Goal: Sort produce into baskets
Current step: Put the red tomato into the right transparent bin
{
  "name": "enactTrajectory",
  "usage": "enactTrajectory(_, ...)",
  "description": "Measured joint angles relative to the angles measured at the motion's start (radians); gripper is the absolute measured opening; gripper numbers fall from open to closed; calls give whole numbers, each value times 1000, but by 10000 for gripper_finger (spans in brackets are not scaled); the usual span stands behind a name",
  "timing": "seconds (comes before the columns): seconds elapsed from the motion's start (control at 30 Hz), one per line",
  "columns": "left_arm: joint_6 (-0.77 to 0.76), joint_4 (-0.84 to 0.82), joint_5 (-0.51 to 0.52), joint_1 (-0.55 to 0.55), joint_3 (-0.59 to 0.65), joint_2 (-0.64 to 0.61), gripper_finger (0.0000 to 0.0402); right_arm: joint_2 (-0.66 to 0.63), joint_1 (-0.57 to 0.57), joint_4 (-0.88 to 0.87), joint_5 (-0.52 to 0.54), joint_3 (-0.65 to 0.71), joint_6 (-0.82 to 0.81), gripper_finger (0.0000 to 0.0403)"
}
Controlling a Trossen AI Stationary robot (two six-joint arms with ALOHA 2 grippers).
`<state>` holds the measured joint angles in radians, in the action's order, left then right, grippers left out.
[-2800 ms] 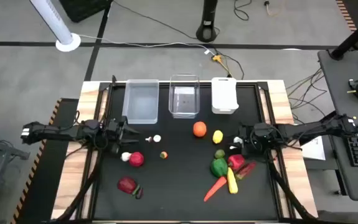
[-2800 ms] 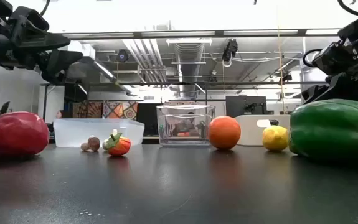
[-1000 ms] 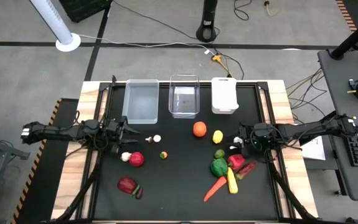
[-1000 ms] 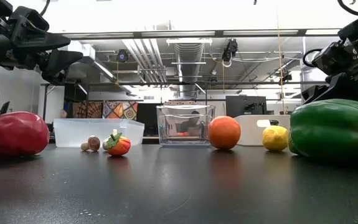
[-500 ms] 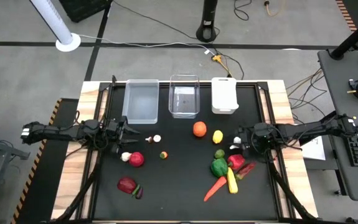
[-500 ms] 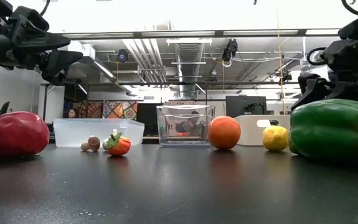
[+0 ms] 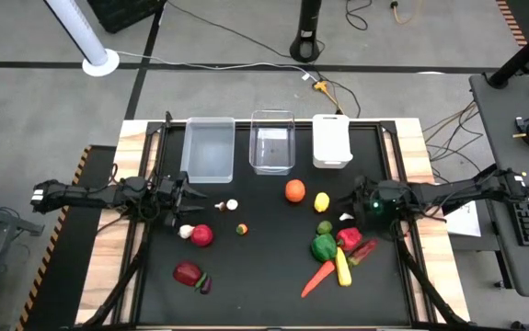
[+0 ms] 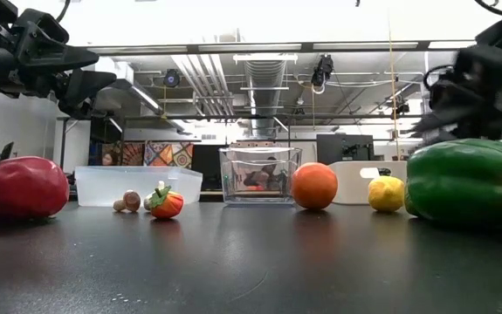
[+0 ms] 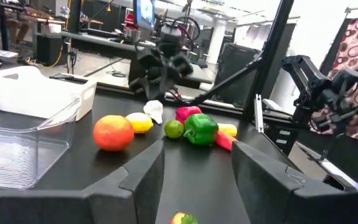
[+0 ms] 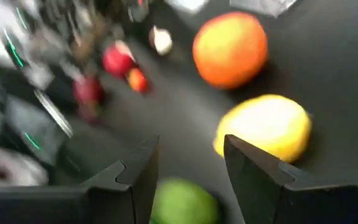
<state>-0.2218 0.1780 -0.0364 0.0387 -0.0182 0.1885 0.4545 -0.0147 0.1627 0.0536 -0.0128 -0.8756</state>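
While my left gripper [image 7: 193, 196] is holding the same spot by the mushroom [image 7: 230, 205], fingers parted and carrying nothing, my right gripper [image 7: 354, 204] is swinging: it sat a touch farther from the lemon [image 7: 321, 201] a moment ago, and its wrist picture is now smeared with motion. Its fingers are standing apart with nothing between them.

The three baskets are lined up along the far edge: the wide clear bin [image 7: 209, 149], the narrower clear bin [image 7: 272, 142] and the white bin [image 7: 332, 141]. From above I am seeing no produce in any of them.

The overhead view is giving me the carrot [image 7: 316, 279] and corn [image 7: 342, 267], which the table-level camera cuts off. The left wrist camera is showing the white garlic [image 9: 154, 111] just beside the lemon, under the right gripper.
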Motion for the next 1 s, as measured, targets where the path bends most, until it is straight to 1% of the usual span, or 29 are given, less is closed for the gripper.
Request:
enactTrajectory(0.07,2,1,3,0,0,0,169,0,0,114,-1,0,-33,171)
enactTrajectory(0.13,-14,10,18,0,0,0,169,0,0,243,-1,0,-15,171)
enactTrajectory(0.17,-58,28,23,0,0,0,169,0,0,305,-1,0,6,171)
enactTrajectory(0.23,-225,108,29,0,0,0,169,0,0,383,9,-5,35,171)
enactTrajectory(0.3,-427,229,58,0,0,0,169,0,0,369,31,-35,53,171)
enactTrajectory(0.33,-493,286,85,0,0,0,169,0,0,357,44,-56,59,171)
enactTrajectory(0.4,-528,390,96,3,-2,2,169,6,0,295,60,-101,81,171)
enactTrajectory(0.47,-521,396,78,18,-46,20,169,18,0,211,85,-163,111,171)
enactTrajectory(0.53,-505,322,104,27,-123,53,169,36,2,102,112,-232,135,171)
enactTrajectory(0.6,-498,195,131,26,-221,107,169,59,2,-31,147,-310,144,171)
enactTrajectory(0.8,-509,-385,133,27,-559,308,169,132,2,-481,232,-540,124,171)
enactTrajectory(0.87,-570,-556,133,27,-650,375,169,151,2,-597,244,-601,110,171)
enactTrajectory(0.93,-652,-723,132,27,-728,437,169,164,2,-681,245,-651,103,171)
enactTrajectory(1.0,-696,-885,131,28,-795,492,169,174,2,-745,245,-693,101,171)
